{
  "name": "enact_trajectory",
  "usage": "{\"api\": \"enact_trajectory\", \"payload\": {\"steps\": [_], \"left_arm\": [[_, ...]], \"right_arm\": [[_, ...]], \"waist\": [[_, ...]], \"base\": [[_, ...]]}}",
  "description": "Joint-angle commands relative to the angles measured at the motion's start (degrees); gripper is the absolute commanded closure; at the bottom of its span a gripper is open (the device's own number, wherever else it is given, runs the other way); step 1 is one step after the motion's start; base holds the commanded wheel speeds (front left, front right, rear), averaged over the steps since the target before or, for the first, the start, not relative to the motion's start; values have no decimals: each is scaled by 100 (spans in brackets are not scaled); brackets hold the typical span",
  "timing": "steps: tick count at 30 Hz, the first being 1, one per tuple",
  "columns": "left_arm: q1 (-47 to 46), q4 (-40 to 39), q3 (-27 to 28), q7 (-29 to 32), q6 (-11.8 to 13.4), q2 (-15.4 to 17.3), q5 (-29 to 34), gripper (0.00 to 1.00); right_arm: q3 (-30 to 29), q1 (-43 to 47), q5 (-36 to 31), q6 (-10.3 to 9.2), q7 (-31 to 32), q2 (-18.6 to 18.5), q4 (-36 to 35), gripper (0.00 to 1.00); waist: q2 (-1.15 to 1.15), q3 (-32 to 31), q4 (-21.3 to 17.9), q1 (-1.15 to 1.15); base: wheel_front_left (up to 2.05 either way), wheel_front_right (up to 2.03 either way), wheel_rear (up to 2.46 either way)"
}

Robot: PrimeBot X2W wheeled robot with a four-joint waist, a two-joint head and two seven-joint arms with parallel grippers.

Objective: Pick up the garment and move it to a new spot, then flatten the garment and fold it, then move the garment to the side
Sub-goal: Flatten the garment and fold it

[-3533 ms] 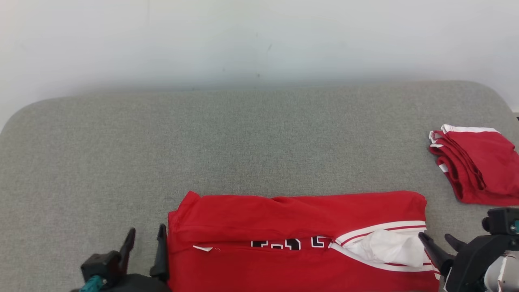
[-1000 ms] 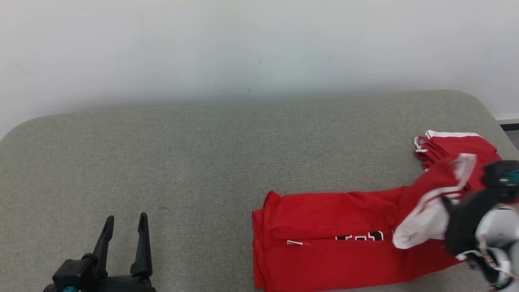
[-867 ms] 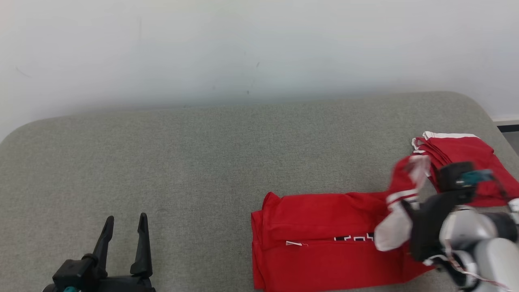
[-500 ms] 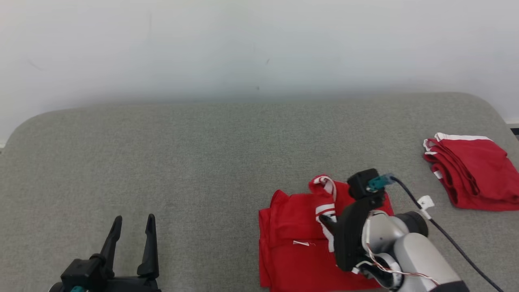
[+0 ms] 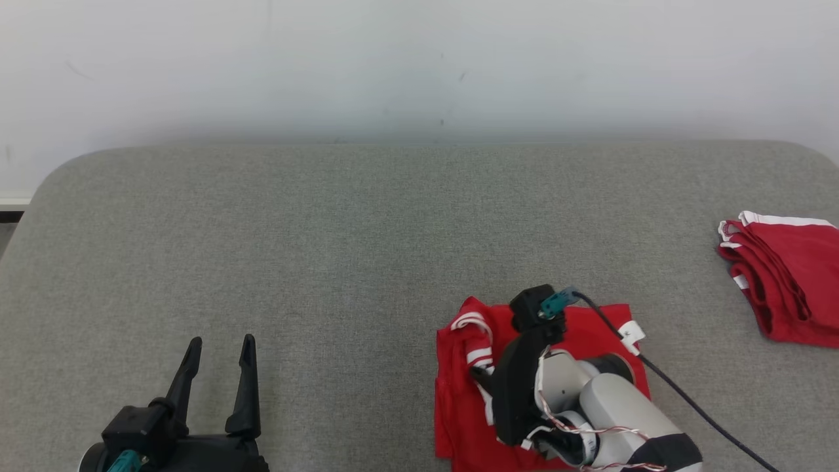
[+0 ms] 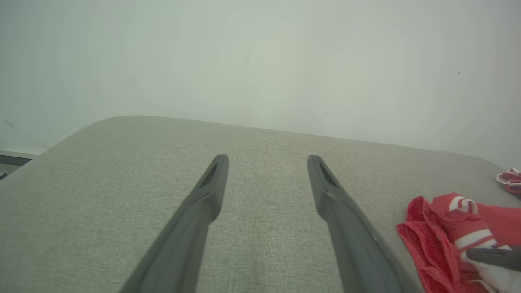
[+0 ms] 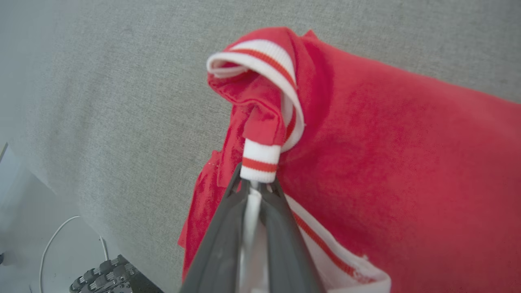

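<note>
1 red garment [image 7: 386,162], folded, white-striped trim [image 7: 260,160] bunched.

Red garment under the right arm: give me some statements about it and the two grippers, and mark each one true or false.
1. The right gripper is shut on the garment's striped trim. True.
2. The left gripper grips a corner of the garment. False: it is open over the bare grey surface, apart from the cloth.
3. A second red garment lies folded at the far right of the head view. True.
4. The garment lies spread flat in a single layer. False: it is folded over on itself, with the trim bunched up at its left edge.
</note>
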Motion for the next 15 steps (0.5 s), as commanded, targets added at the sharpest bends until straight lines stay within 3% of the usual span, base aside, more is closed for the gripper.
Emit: {"api": "enact_trajectory", "payload": {"steps": [1,7,15], "left_arm": [[-41,17,2,-8,-7,0,-31,0],[25,-15,-31,-8,23,-1,-54,0],[64,-40,-49,-8,43,-1,-43,0]], "right_arm": [[250,-68,285,-16,-83,28,64,100],[738,-241,736,-16,-317,23,315,100],[863,-487,897,-16,-717,24,787,100]], "waist": [[-1,4,34,0],[-1,-6,53,0],[-1,-21,49,0]], "base": [[0,0,0],[0,0,0],[0,0,0]]}}
